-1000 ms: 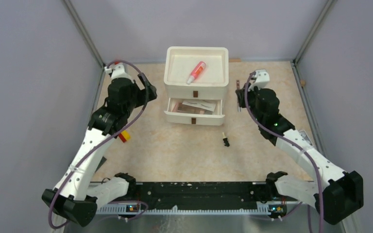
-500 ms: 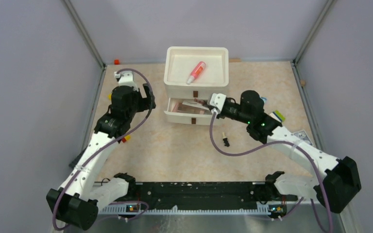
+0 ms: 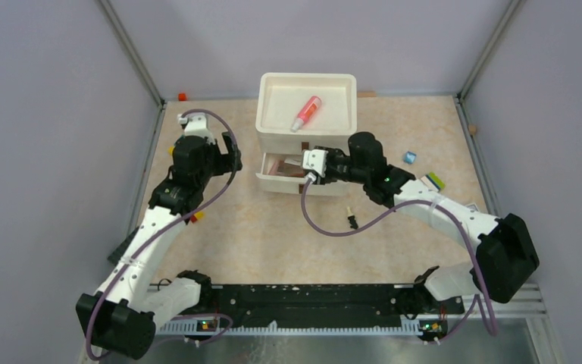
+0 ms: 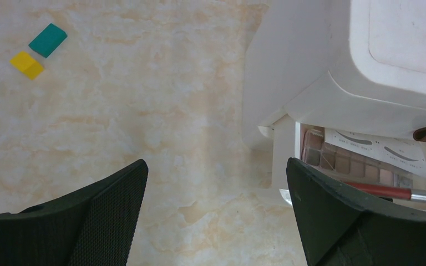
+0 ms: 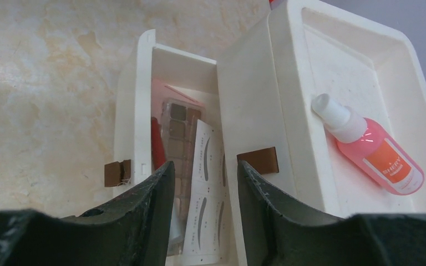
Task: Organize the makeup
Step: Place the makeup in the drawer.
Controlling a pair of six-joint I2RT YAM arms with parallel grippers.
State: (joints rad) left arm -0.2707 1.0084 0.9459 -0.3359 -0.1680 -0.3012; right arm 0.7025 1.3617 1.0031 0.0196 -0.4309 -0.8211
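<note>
Right gripper (image 5: 205, 166) hovers half-open and empty over the open drawer (image 5: 135, 100), card (image 5: 204, 141) and palette (image 5: 177, 119) inside; bottle (image 5: 374, 152) lies in the tray (image 5: 333, 61) at two o'clock; left gripper (image 4: 216, 163) gapes wide; lift clear before you swing, avoiding the drawer wall.

right arm (image 3: 424, 208): swung left over drawer (image 3: 280, 184) | fingers (image 5: 144, 205): parted | brush (image 4: 383, 190): now in drawer

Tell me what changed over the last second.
The right gripper swung left from beside the organizer to above the open drawer. Its jaws parted, and nothing sits between them now. The left gripper shifted slightly toward the near edge and stayed open. The pink spray bottle in the top tray, the drawer and the small dark item on the table did not move.
</note>
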